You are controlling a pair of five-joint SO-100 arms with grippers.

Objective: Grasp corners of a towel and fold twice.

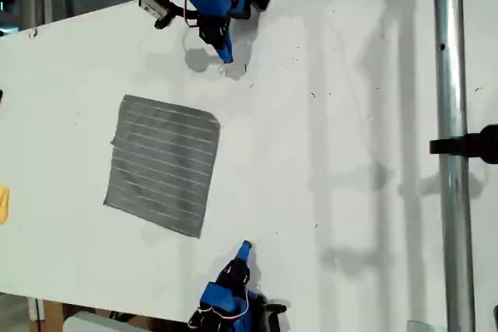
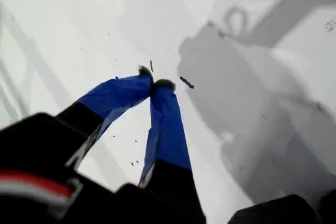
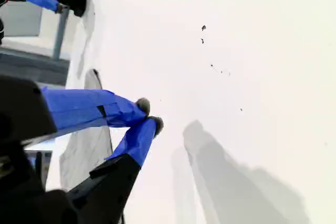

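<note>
The towel (image 1: pixel 163 162), grey with thin pale stripes, lies flat and unfolded on the white table (image 1: pixel 327 153), toward the exterior view's left. All of its corners rest on the table, free of both grippers. My first gripper (image 1: pixel 226 57) (image 2: pixel 153 84) is at the top of the exterior view. It is shut and empty, its tips above bare table just beyond the towel's far edge. My second gripper (image 1: pixel 244 248) (image 3: pixel 149 115) is at the bottom of the exterior view, shut and empty. It sits beside the towel (image 3: pixel 86 150), a little way off its near corner (image 1: pixel 198 235).
A small yellow object (image 1: pixel 2 204) lies at the exterior view's left edge. A metal pole (image 1: pixel 451 145) with a black clamp runs down the exterior view's right side. Small dark specks (image 2: pixel 186 82) dot the table near my first gripper.
</note>
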